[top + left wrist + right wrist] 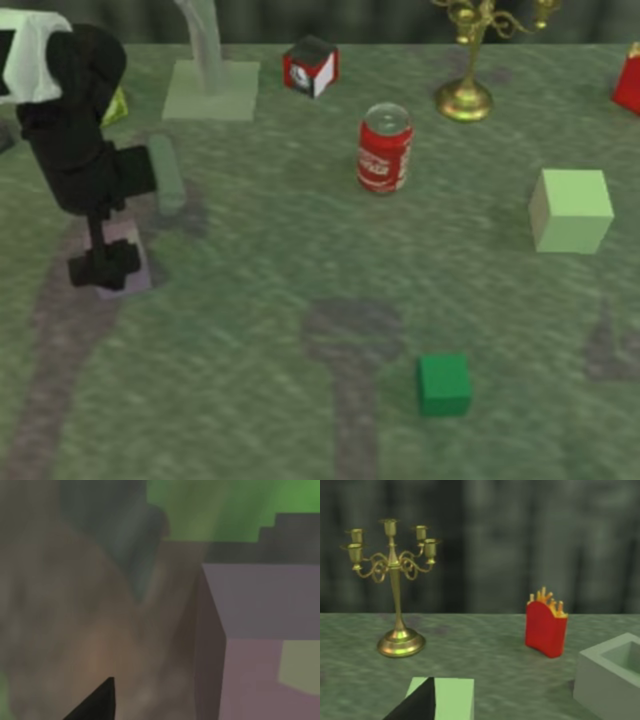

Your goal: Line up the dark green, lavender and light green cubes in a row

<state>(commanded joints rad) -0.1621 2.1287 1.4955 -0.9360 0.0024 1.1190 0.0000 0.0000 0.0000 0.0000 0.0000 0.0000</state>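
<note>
At the table's left, my left gripper (103, 265) hangs low over the lavender cube (137, 258), most of which it hides. In the left wrist view the lavender cube (260, 630) fills the lower right of the frame close up, and one black fingertip (102, 700) stands apart from its side; the jaws are open. The dark green cube (444, 384) lies at the front, right of centre. The light green cube (571, 210) sits at the right, and just past my right gripper (462, 700) the same light green cube (455, 697) shows. That gripper is open, holds nothing and is outside the top view.
A red can (385, 147) stands mid-table. A printed cube (310, 67), a pale stand (210, 90) and a gold candelabra (465, 60) line the back. A fries box (628, 80) is far right. A grey-green bar (165, 175) lies beside my left arm. A grey open box (610, 675) sits near the right arm.
</note>
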